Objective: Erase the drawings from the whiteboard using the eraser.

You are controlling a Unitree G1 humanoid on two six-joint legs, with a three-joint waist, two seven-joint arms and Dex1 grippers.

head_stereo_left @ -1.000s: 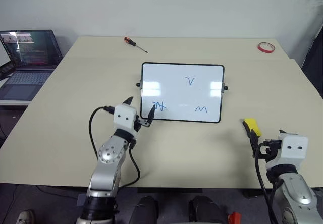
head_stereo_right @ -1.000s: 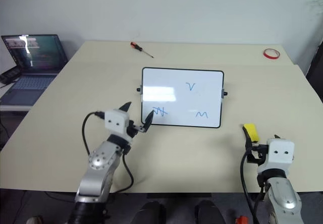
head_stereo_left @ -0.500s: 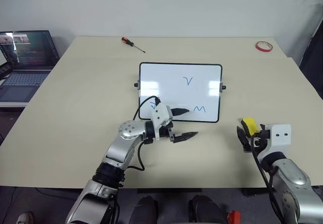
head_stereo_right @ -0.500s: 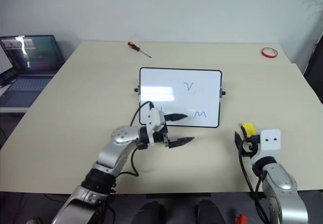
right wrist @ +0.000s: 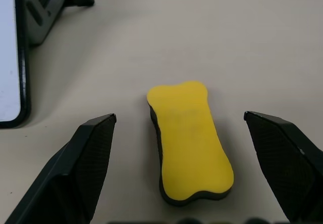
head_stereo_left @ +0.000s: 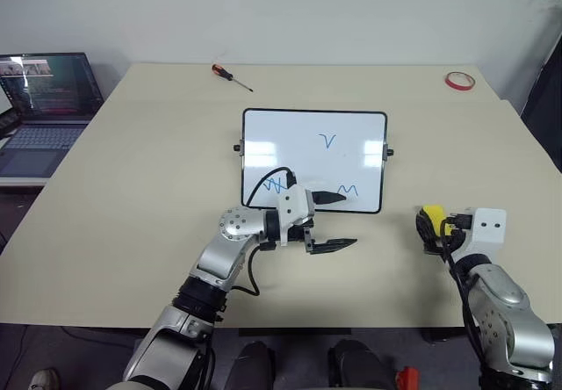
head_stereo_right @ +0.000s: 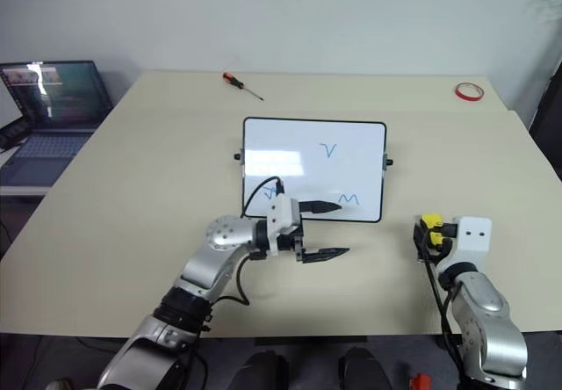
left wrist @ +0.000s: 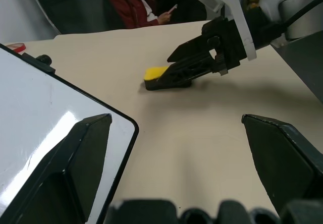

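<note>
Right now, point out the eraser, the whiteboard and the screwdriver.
eraser (right wrist: 191, 138): right wrist view, middle of its yellow top.
whiteboard (head_stereo_left: 299, 135): left eye view, bare white surface.
screwdriver (head_stereo_left: 225, 72): left eye view, red handle.

No legible text; just blue V-like and M-like scribbles (head_stereo_left: 330, 140) on the whiteboard (head_stereo_left: 263, 135).

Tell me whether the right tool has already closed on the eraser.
No: the right tool stands open, its fingers wide on either side of the eraser, which lies on the table.
</note>
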